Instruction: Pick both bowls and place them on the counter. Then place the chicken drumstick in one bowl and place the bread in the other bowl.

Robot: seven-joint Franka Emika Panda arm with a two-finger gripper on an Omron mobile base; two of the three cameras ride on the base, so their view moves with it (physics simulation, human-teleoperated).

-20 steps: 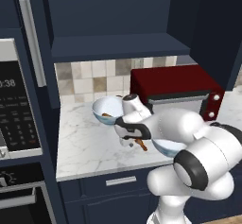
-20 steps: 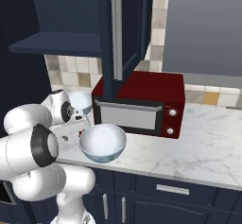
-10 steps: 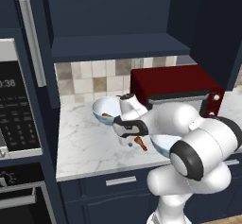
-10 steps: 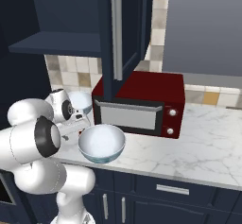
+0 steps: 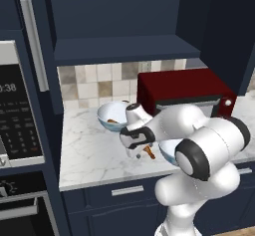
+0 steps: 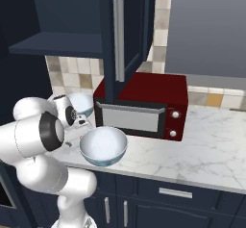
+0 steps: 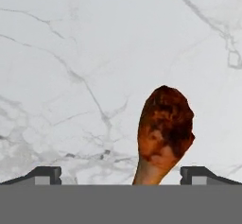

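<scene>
The chicken drumstick (image 7: 165, 128) lies on the white marble counter (image 5: 84, 155), thick end away from me. My gripper (image 7: 122, 175) hangs open just above it, and the bone end sits between the fingertips (image 7: 45, 173), nearer the right one. In the left base view the gripper (image 5: 136, 153) points down beside the drumstick (image 5: 148, 153). One bowl (image 5: 112, 115) stands at the back of the counter with a small golden-brown piece in it, apparently the bread (image 5: 113, 121). The other bowl (image 6: 103, 145) stands near the front edge, empty, partly behind my arm in the left base view.
A dark red microwave (image 5: 184, 88) stands on the counter to the right of the bowls. A built-in oven panel (image 5: 15, 120) flanks the left. A dark navy shelf (image 5: 124, 48) hangs overhead, and an open cabinet door (image 6: 122, 34) juts out above the microwave.
The hand has sunk a little toward the drumstick while the elbow swung forward. The jaws stay wide. The front bowl has shifted slightly; the other bowl and the food have not moved.
</scene>
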